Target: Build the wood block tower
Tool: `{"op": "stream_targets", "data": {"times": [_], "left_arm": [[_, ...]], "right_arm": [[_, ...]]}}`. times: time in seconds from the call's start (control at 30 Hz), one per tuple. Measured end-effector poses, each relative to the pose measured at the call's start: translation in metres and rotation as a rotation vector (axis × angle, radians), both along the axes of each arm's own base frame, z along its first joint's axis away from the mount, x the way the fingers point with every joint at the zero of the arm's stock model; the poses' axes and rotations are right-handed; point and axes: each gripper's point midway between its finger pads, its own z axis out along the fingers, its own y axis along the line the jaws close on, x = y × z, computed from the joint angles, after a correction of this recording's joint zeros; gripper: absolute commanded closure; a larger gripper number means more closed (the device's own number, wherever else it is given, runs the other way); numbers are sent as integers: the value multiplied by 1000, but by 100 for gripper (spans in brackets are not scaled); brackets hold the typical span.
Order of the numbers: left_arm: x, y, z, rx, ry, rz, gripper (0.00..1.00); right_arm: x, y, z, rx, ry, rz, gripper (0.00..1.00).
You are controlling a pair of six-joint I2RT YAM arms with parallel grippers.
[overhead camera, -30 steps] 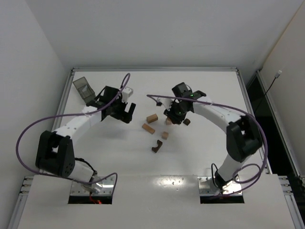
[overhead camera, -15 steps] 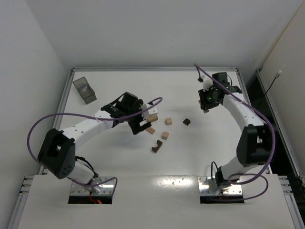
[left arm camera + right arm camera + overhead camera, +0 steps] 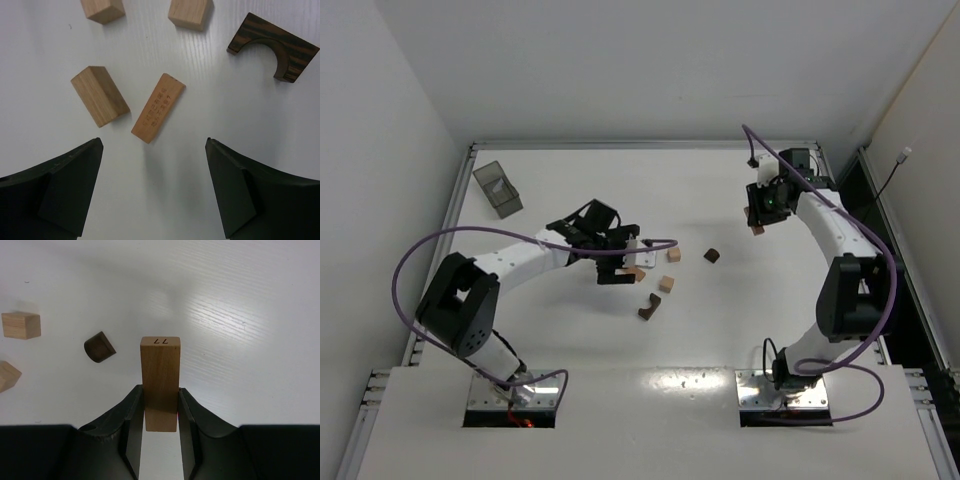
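Protruding from the right tool [image 3: 160,391], a slim tan block [image 3: 160,371] reads 77.

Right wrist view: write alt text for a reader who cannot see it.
The right gripper clamps a light tan wood brick over a white table. At the picture's left lie a small dark block and a tan cube.

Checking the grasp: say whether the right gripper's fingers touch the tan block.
Touching. The right wrist view shows both fingers pressed against the tan block.
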Motion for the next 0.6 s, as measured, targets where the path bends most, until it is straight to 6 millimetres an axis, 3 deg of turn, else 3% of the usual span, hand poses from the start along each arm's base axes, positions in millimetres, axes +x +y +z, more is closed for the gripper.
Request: {"op": "stream_targets", "data": {"times": [0.3,0.6], "left_arm": [[8,-18,-29,19,63,-167,26],[16,-29,-42,25,114,-213,39]], "right_arm": [[3,-14,-4,5,15,-31,100],[4,-25,-8,6,31,-47,100]]}}
